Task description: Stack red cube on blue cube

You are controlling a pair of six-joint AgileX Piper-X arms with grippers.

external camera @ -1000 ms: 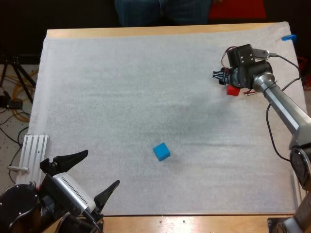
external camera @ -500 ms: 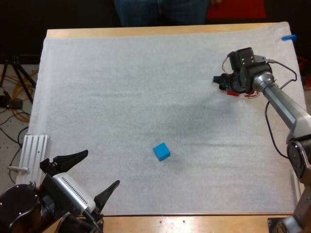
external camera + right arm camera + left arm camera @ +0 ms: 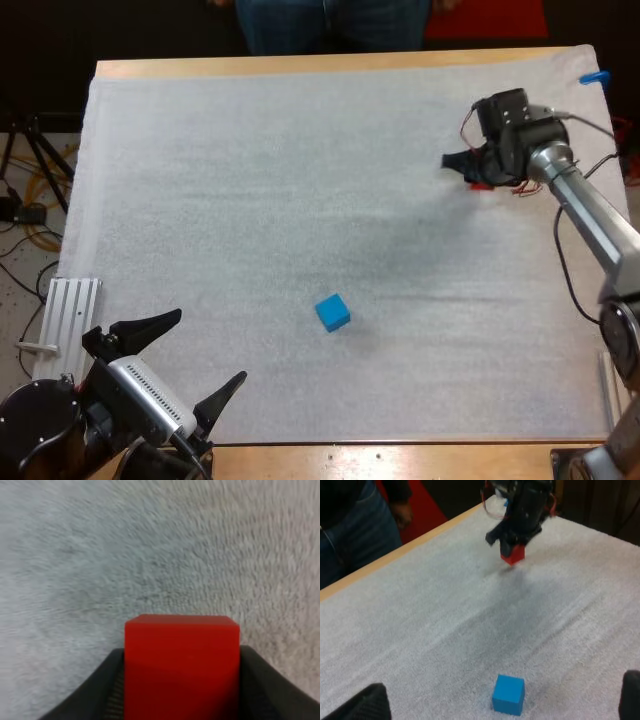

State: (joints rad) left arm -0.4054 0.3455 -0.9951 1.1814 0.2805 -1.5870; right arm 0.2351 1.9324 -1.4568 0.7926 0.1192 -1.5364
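Inside the right tool [image 3: 465,172], the red cube [image 3: 181,665] is pinched; left tool [image 3: 211,346] spread, blue cube [image 3: 333,312] well ahead.

The right gripper [image 3: 470,172], near the mat's [image 3: 250,200] far right corner, has edged toward the right edge. The red cube [image 3: 181,665], earlier plainly visible beside it, is now mostly hidden between its fingers.

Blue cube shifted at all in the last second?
No. The blue cube keeps its spot and its gap to the near edge of the white mat. The right end effector grips the red cube well away from it.
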